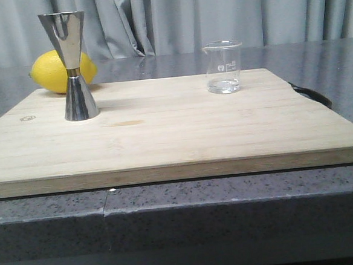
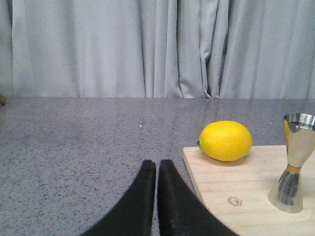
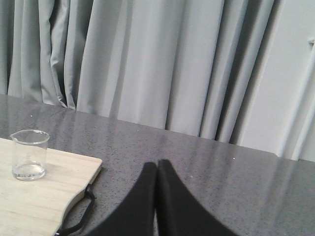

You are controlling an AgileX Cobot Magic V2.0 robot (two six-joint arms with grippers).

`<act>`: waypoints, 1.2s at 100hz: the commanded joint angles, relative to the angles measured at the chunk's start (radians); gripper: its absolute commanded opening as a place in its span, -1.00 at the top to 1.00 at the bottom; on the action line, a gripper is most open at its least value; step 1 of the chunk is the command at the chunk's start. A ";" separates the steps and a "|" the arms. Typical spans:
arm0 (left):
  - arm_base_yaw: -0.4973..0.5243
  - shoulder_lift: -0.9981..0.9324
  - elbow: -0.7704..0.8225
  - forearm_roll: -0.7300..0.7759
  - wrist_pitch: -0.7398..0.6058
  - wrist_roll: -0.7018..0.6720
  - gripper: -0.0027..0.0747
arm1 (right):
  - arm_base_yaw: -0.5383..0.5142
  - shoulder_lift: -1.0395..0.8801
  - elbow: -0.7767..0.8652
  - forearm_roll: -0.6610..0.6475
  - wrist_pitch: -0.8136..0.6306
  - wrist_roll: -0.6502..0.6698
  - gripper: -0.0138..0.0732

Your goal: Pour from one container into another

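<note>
The small clear glass beaker point(image 1: 223, 67) stands upright on the back right of the wooden board point(image 1: 164, 133), with a little clear liquid at its bottom; the right wrist view shows the beaker point(image 3: 29, 155) too. The tall steel jigger point(image 1: 74, 67) stands upright at the board's back left, and the left wrist view has the jigger point(image 2: 294, 164) at its edge. My left gripper point(image 2: 157, 164) is shut and empty over the grey counter, left of the board. My right gripper point(image 3: 157, 164) is shut and empty over the counter, right of the board. Neither gripper appears in the front view.
A yellow lemon point(image 1: 62, 71) lies behind the jigger at the board's far left corner; the left wrist view also catches this lemon point(image 2: 225, 140). A black strap point(image 1: 312, 94) hangs off the board's right edge. Grey curtains hang behind the speckled counter point(image 1: 229, 195).
</note>
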 commanded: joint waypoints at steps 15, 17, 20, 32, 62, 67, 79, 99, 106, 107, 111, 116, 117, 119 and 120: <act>-0.002 -0.149 0.117 0.147 -0.228 -0.004 0.98 | -0.006 0.010 -0.025 -0.001 -0.045 0.003 0.83; -0.002 -0.167 0.132 0.145 -0.239 -0.004 0.98 | -0.006 0.010 -0.025 -0.001 -0.045 0.003 0.83; -0.002 -0.189 0.150 0.143 -0.243 -0.004 0.98 | -0.006 0.010 -0.025 -0.001 -0.045 0.003 0.83; -0.002 -0.255 0.212 0.139 -0.231 -0.004 0.98 | -0.006 0.010 -0.025 -0.001 -0.045 0.003 0.83; -0.002 -0.250 0.271 0.126 -0.211 -0.006 0.98 | -0.006 0.010 -0.025 -0.001 -0.045 0.003 0.83; -0.002 -0.250 0.271 0.126 -0.216 -0.006 0.98 | -0.006 0.010 -0.025 -0.001 -0.045 0.003 0.83; -0.002 -0.250 0.271 0.123 -0.214 -0.006 0.98 | -0.006 0.010 -0.025 -0.001 -0.045 0.003 0.83; -0.002 -0.250 0.271 0.123 -0.214 -0.006 0.98 | -0.006 0.010 -0.025 -0.001 -0.045 0.003 0.83; -0.002 -0.250 0.271 0.123 -0.214 -0.006 0.98 | -0.006 0.010 -0.025 -0.001 -0.045 0.003 0.83; -0.002 -0.250 0.271 0.123 -0.214 -0.006 0.98 | -0.006 0.010 -0.025 -0.001 -0.045 0.003 0.83; -0.002 -0.250 0.271 0.123 -0.214 -0.006 0.98 | -0.006 0.010 -0.025 -0.001 -0.045 0.003 0.83; -0.002 -0.250 0.271 0.123 -0.214 -0.006 0.98 | -0.006 0.010 -0.025 -0.001 -0.045 0.003 0.83; -0.002 -0.250 0.271 0.123 -0.214 -0.006 0.98 | -0.006 0.010 -0.025 -0.001 -0.045 0.003 0.83; -0.002 -0.250 0.271 0.123 -0.214 -0.006 0.98 | -0.006 0.010 -0.025 -0.001 -0.045 0.003 0.83; -0.002 -0.250 0.271 0.123 -0.214 -0.006 0.98 | -0.006 0.010 -0.025 -0.001 -0.045 0.003 0.83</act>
